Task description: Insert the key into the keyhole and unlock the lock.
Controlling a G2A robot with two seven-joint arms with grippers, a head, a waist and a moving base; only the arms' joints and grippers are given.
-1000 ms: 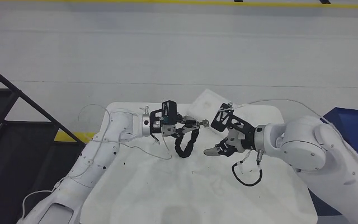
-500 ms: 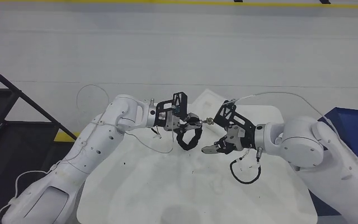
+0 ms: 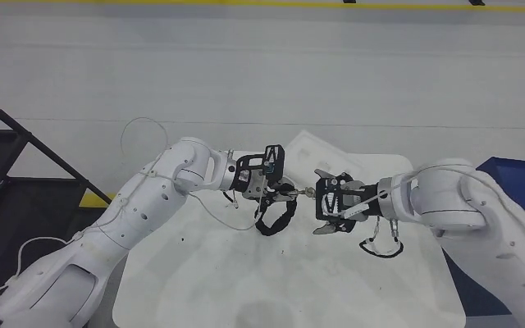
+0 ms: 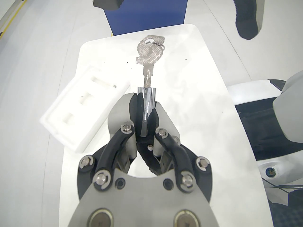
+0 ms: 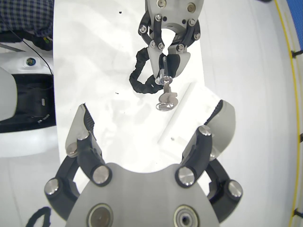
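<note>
Currently the left gripper (image 4: 144, 106) clamps the lock (image 4: 149, 93) above the table (image 4: 201, 100), key (image 4: 149, 50) seated in its keyhole; the right gripper (image 5: 153, 112) stands spread just short of the key head, apart from it; an off-centre pinch may slip, or twist the lock loose.

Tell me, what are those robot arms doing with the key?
The left gripper is holding the lock by its shiny end over the table. The key is stuck in the keyhole. The right gripper is open, facing the key but not touching it.
</note>
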